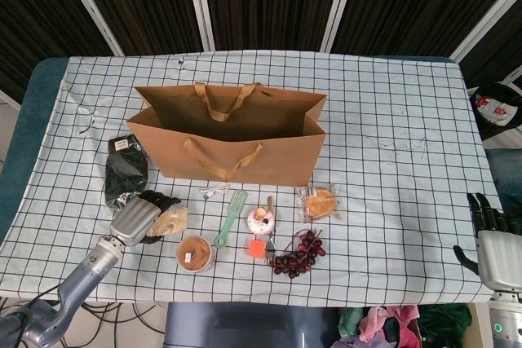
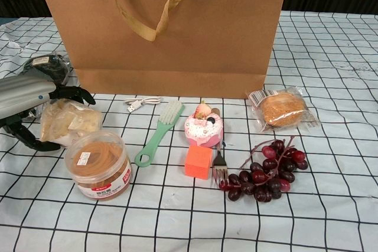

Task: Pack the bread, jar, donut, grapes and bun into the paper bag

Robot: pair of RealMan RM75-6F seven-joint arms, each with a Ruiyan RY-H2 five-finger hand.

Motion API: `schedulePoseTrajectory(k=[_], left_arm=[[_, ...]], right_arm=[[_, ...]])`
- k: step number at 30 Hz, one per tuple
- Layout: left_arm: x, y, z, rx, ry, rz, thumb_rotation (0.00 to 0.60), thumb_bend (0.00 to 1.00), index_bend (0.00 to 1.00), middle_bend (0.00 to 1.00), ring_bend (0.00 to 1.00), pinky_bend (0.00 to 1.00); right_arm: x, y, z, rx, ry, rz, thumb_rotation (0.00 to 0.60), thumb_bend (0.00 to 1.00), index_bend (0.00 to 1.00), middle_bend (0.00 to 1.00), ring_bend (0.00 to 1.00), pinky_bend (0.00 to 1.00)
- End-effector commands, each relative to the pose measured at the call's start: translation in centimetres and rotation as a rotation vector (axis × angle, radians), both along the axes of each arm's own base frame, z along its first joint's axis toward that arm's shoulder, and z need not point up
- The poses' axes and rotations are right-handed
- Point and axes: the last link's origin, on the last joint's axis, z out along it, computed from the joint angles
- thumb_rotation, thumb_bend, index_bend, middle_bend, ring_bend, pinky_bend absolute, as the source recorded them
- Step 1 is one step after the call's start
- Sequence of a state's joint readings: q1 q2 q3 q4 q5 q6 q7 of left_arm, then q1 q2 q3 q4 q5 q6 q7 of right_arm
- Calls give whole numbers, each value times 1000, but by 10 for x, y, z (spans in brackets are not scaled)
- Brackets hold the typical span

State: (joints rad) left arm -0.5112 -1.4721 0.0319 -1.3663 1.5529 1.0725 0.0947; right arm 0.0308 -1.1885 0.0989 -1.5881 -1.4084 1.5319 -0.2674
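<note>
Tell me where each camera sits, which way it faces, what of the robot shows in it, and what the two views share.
Head view: high up, looking down on the whole checked table, the paper bag beyond the food; left hand on the bagged bread, right hand at the table's right edge.
Chest view: low, near table level, facing the paper bag's front; only the left hand shows.
Shared: bag, bread, jar, donut, grapes, bun, left hand.

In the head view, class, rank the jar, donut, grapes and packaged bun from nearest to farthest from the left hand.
1. jar, just right of the left hand.
2. donut, mid-table.
3. grapes and packaged bun, further right, too close to call.
</note>
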Motion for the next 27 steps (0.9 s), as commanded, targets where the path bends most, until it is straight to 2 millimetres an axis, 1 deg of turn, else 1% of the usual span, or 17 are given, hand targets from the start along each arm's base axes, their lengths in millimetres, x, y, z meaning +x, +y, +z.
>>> schedulePoseTrajectory(k=[1, 13, 17, 23, 27], left_arm=[[0, 0, 0, -1, 0, 1, 600, 196, 213, 300, 226, 231], [-3, -1, -2, -1, 10, 7, 600, 196, 214, 302, 226, 244], [-4, 0, -3, 0, 6, 10, 600, 198, 214, 305, 234, 266], [-5, -2, -6, -7, 9, 4, 600, 260, 237, 329, 259, 287], [-5, -2, -6, 11, 6, 0, 600, 282, 286, 384, 304, 337]], right_arm=[[0, 0, 1, 0, -1, 4, 600, 153, 0, 57, 185, 203], [3, 1, 1, 10, -38, 21, 600, 153, 0, 57, 187, 203], [3, 1, 1, 12, -38, 21, 600, 153, 0, 59, 188, 202], [4, 4, 3, 2, -48, 29, 600, 153, 0, 61, 189, 202], [3, 3, 3, 2, -58, 32, 600, 152, 0, 62, 190, 202]])
